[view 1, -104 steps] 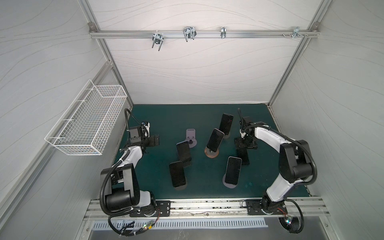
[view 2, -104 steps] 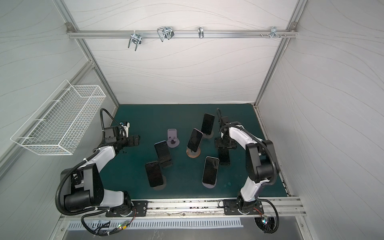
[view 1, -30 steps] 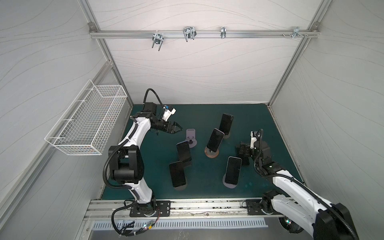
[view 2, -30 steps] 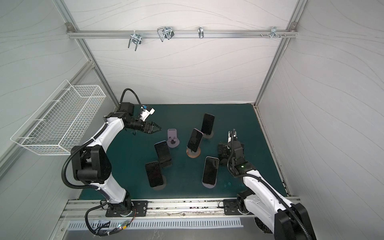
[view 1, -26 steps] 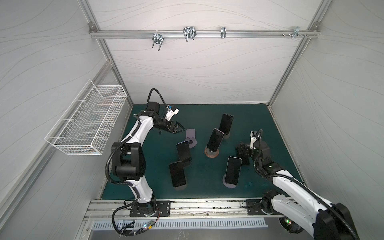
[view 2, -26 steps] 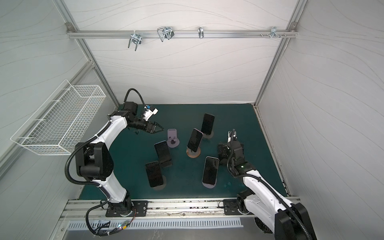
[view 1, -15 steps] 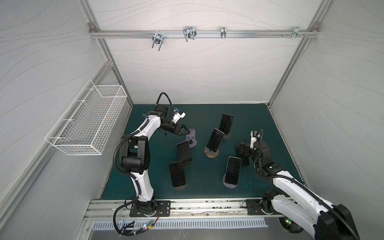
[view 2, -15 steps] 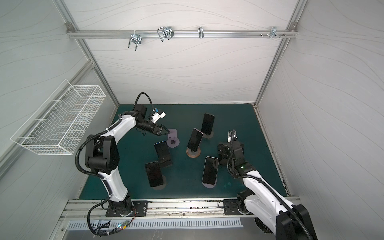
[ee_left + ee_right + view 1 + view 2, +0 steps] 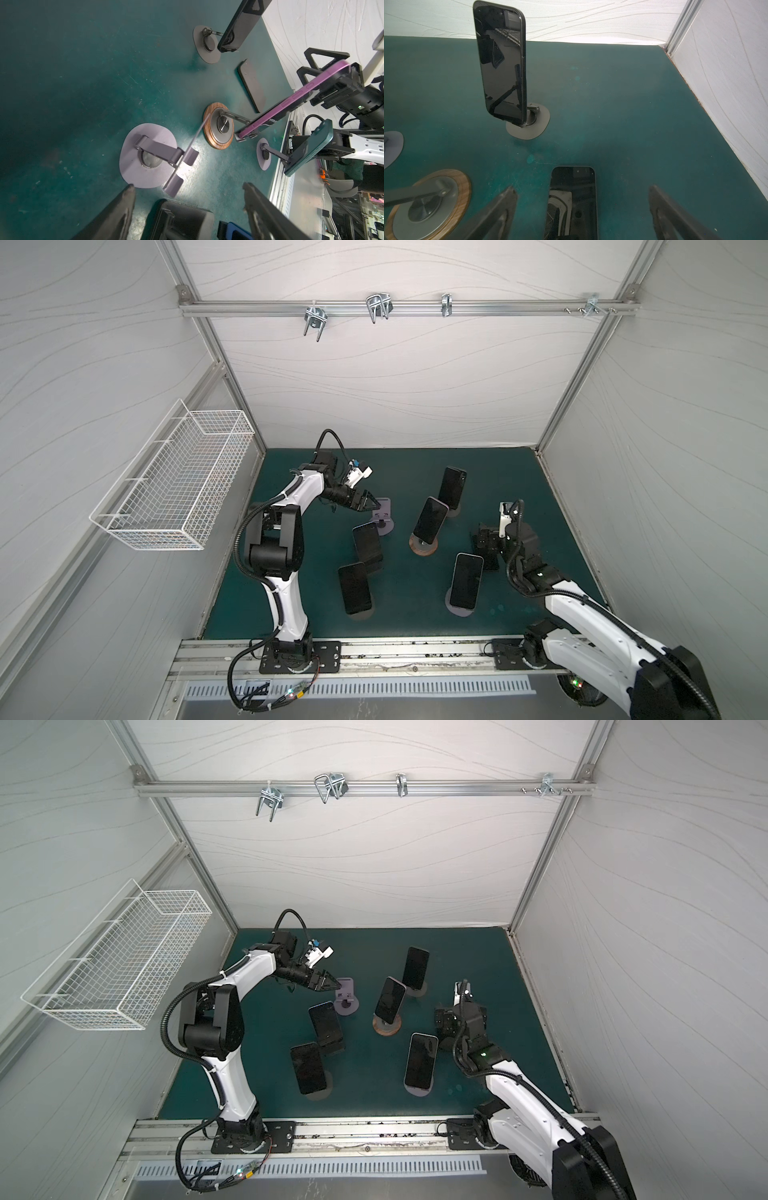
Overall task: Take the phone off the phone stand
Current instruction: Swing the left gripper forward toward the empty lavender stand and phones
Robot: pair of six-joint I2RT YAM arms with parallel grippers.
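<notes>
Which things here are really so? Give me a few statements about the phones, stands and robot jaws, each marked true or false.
1. The purple stand beside the left gripper carries no phone. True.
2. The wire basket on the wall holds a phone. False: no phone shows in it.
3. The right gripper has its jaws clamped on a phone. False: the jaws stand open over a flat phone lying on the mat.
4. The wood-based stand holds a tilted phone. True.
</notes>
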